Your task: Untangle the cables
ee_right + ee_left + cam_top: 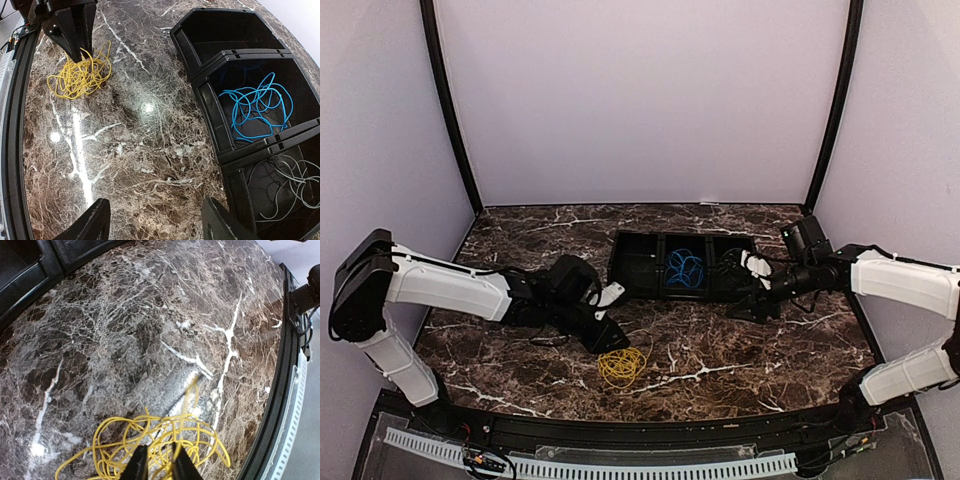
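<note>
A yellow cable (620,367) lies in a loose coil on the marble table near the front; it also shows in the left wrist view (165,437) and the right wrist view (79,75). My left gripper (611,345) (159,465) is down in the coil, its jaws nearly together with yellow strands between them. A blue cable (685,268) (257,107) lies in the middle compartment of a black tray (638,240). A thin light-grey cable (290,185) lies in the right compartment. My right gripper (752,305) (155,225) is partly open and empty beside the tray's right end.
The tray's left compartment (225,27) holds nothing. A raised black rim (280,390) runs along the table's front edge, close to the yellow coil. Lavender walls close in the back and both sides.
</note>
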Controlling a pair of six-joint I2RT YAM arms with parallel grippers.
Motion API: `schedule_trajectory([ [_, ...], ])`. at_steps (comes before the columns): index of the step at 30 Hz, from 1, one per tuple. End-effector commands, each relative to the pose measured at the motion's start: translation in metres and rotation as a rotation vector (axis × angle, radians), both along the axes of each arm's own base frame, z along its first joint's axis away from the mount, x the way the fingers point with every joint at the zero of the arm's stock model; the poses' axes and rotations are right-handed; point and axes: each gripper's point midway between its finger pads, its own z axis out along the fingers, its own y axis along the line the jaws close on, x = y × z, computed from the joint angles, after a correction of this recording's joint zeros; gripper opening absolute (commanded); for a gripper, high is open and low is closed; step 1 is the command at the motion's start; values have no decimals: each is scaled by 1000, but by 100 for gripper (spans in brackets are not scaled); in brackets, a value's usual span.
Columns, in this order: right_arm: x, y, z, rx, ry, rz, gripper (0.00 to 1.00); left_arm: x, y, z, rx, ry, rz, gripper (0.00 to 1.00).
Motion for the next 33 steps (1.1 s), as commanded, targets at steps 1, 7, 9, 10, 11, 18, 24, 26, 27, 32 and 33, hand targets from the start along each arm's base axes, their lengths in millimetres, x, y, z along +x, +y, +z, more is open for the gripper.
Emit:
schedule_trajectory([
  [1,1,2,5,15,-30,1,64,-3,-14,15,-68,-14,-30,10],
  [7,1,2,4,14,-27,1,64,-6,-45,43,-218,-29,-35,0],
  [9,1,2,2,9,-24,0,64,-5,-56,46,-247,-9,-27,0],
  [10,2,2,2,6,-23,0,64,-5,-60,44,-245,-2,-25,0],
  [11,2,1,1,2,-22,-3,64,-3,-66,52,-262,-4,-20,0],
  [18,7,10,15,34,14,7,64,-4,-84,82,-342,-22,6,0],
  [24,14,24,38,98,44,13,65,7,-64,86,-288,-75,104,0],
  [26,20,30,48,143,55,-15,67,16,-54,88,-262,-95,176,0],
  [27,23,34,51,158,59,-22,68,23,-47,93,-255,-118,222,0],
  [32,27,57,61,186,34,5,71,31,-26,101,-253,-136,345,0],
  [33,31,63,67,191,16,9,72,32,-23,105,-266,-137,360,0],
])
